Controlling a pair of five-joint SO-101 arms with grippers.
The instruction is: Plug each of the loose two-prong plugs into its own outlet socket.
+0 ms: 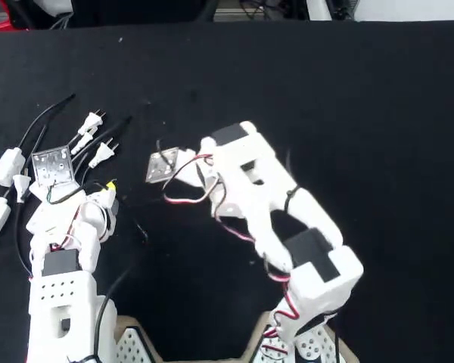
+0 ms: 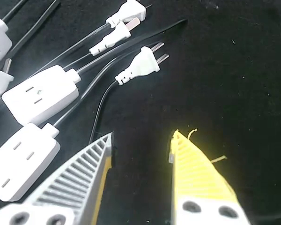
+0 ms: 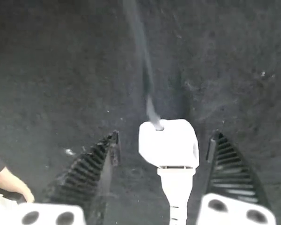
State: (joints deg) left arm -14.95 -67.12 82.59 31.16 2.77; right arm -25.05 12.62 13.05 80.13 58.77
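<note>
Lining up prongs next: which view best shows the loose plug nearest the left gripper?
Left wrist view: the white two-prong plug lies just ahead of the open left gripper, both prongs plain. The high view shows it small beside two other plugs. The right wrist view faces a different white connector instead.

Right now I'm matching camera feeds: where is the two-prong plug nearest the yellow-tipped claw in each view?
High view: the plug lies left of centre, lowest of three plugs.
Left wrist view: the plug lies just ahead of the open left claw.
Right wrist view: not this plug; a different white corded piece.
Shared landmark: the white outlet sockets.
</note>
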